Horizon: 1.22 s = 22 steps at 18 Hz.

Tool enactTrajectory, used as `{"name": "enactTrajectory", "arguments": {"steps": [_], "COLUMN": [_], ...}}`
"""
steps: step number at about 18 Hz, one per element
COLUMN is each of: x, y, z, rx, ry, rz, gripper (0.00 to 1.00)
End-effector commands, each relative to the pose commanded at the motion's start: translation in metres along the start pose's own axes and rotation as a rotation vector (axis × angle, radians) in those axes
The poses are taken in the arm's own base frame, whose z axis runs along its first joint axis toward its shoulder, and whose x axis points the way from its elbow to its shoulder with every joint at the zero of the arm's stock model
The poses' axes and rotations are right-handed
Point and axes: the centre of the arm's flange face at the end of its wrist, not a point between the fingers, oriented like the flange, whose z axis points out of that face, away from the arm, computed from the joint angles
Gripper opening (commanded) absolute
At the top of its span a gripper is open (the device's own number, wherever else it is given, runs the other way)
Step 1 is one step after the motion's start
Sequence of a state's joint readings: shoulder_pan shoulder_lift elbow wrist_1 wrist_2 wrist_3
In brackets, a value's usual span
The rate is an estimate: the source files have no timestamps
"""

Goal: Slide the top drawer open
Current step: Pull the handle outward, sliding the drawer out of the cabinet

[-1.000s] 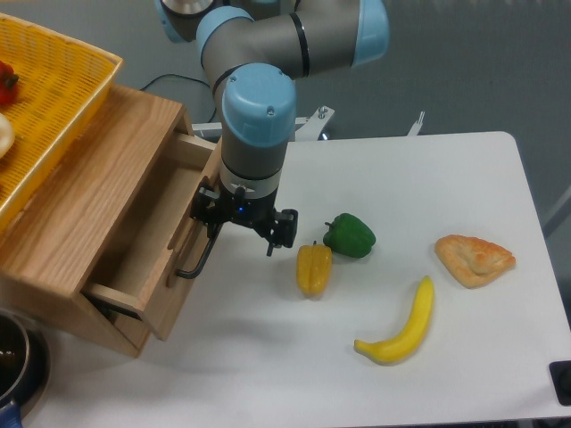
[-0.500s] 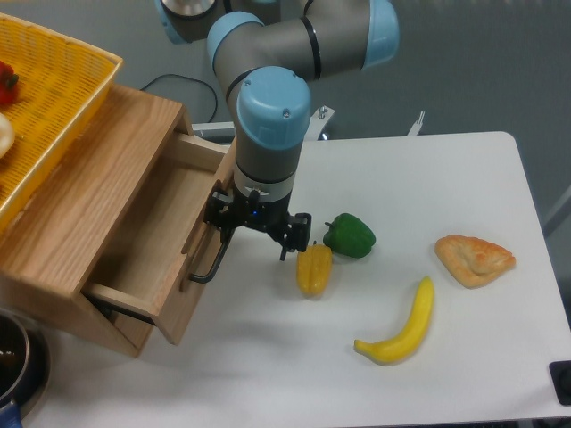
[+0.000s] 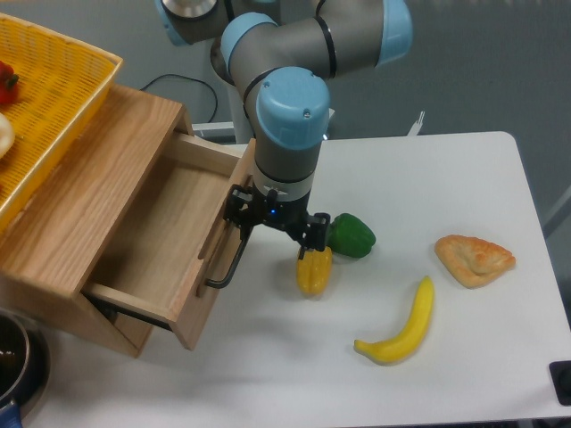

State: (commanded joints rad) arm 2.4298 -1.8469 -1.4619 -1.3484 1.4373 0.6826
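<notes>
Counter [image 3: 464,357], white, carries everything. Oak cabinet [image 3: 80,223] at left, yellow basket [image 3: 53,107] on top. The top drawer [image 3: 161,250] now stands well out of the cabinet, clearly farther than a second ago, floor exposed (task looks nearly done, perhaps complete). Tool [image 3: 272,230] has travelled right with the black bar handle [image 3: 230,267]; whether its fingers clamp the bar I cannot tell. Its right side now visually overlaps the yellow pepper [image 3: 313,272], beside the green pepper [image 3: 351,234]: further pull passes well above both.
</notes>
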Motion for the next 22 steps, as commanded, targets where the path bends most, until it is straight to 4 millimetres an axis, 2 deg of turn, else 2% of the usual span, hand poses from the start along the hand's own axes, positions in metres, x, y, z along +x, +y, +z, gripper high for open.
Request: {"name": "enactTrajectory", "arguments": {"steps": [4,22], "x": [-0.004,-0.030], "y": [-0.002,0.004], "z": [-0.009,-0.012], "rx": [0.012,0.020], "ry": [-0.012,-0.020], "rz": [-0.004,-0.039], "gripper": [1.00,1.00]}}
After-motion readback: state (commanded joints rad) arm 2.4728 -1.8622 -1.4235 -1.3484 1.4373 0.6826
